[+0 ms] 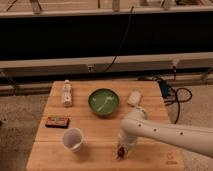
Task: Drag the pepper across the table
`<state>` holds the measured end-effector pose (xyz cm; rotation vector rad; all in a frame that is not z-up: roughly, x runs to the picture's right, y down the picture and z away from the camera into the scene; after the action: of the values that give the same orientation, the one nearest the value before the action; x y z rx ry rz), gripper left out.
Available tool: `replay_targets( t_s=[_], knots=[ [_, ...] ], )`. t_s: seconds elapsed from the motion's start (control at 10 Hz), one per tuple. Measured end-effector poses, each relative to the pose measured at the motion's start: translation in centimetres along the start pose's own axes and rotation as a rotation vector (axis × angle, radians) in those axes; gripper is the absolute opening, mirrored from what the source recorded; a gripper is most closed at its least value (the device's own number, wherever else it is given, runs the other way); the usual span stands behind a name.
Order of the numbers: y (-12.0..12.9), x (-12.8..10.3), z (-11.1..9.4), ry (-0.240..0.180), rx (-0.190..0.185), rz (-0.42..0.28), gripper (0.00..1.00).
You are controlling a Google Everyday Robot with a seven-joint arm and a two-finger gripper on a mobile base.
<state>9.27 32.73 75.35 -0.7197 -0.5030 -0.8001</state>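
Note:
The pepper [120, 151] is a small dark red-brown shape lying on the light wooden table [100, 135] near its front edge, right of the middle. My gripper [122, 146] reaches down from the white arm on the right and sits directly on top of the pepper, hiding most of it. Only the pepper's lower end shows below the gripper.
A green bowl [103, 101] stands at the table's middle back. A white cup [73, 139] stands left of the gripper. A flat dark box with a red label [57, 121] lies at the left. A white bottle [66, 93] and a small white object [134, 97] are at the back.

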Motion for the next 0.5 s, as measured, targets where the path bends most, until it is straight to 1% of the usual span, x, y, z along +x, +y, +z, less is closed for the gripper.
replay_targets(
  t_s=[0.5],
  knots=[
    [0.03,0.03,0.04,-0.003,0.002,0.0,0.02]
  ],
)
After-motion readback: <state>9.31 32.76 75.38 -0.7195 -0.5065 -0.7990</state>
